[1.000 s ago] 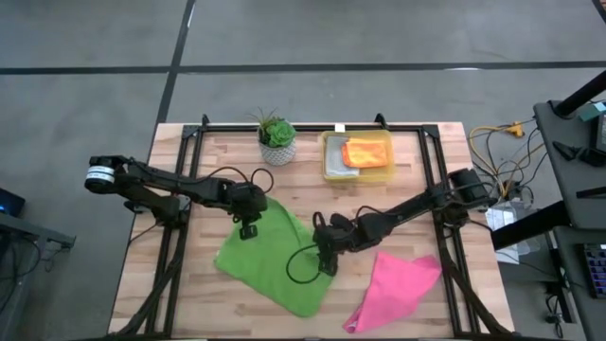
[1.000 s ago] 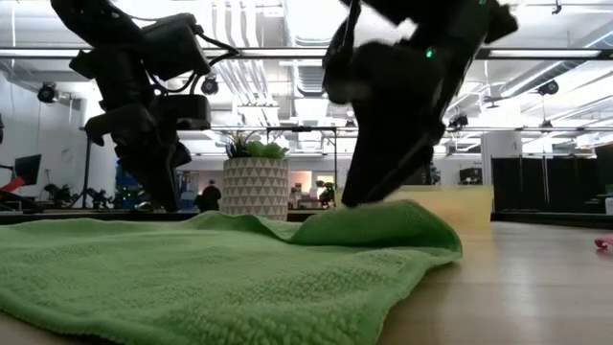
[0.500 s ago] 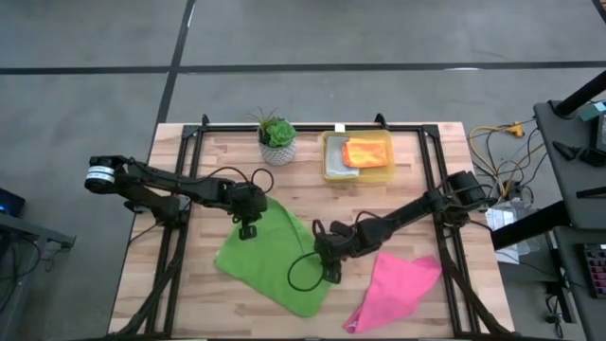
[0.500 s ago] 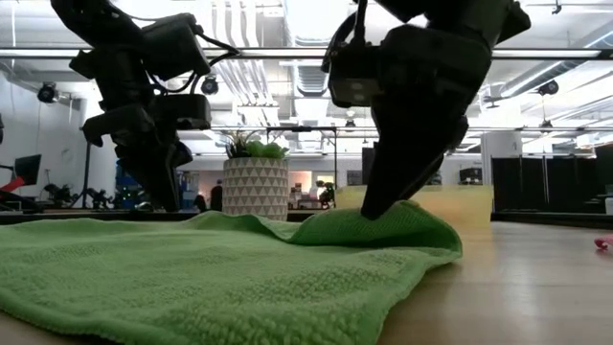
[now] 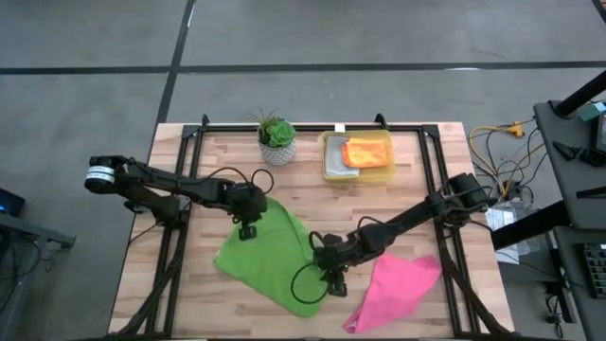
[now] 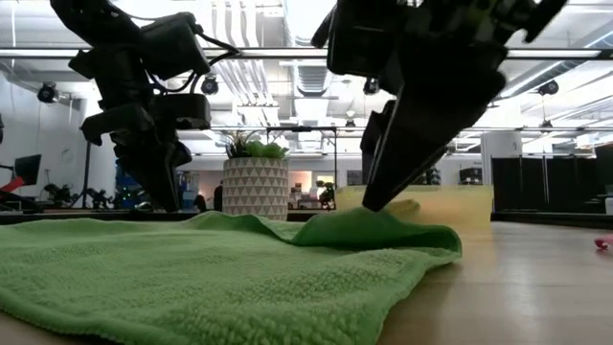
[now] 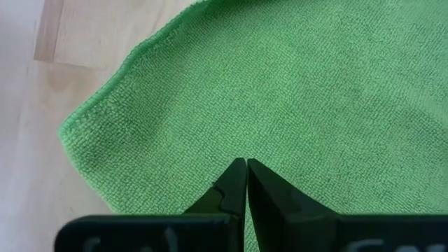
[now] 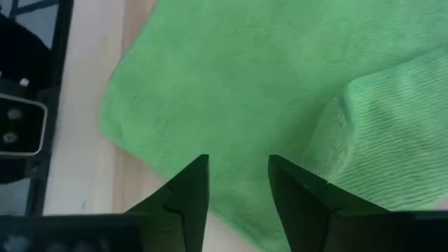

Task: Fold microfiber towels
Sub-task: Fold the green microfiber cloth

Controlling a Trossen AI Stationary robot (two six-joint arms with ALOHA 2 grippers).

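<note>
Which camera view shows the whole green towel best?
The high view: the green towel lies whole on the table. The low view shows only its near edge and a raised fold; each wrist view shows just a patch.

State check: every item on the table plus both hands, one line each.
green towel: spread flat, one edge bunched up
pink towel: crumpled, unfolded
orange towel: folded, in the yellow bin
potted plant: upright
left hand: shut, at a green towel corner
right hand: open, fingers above the green towel
</note>
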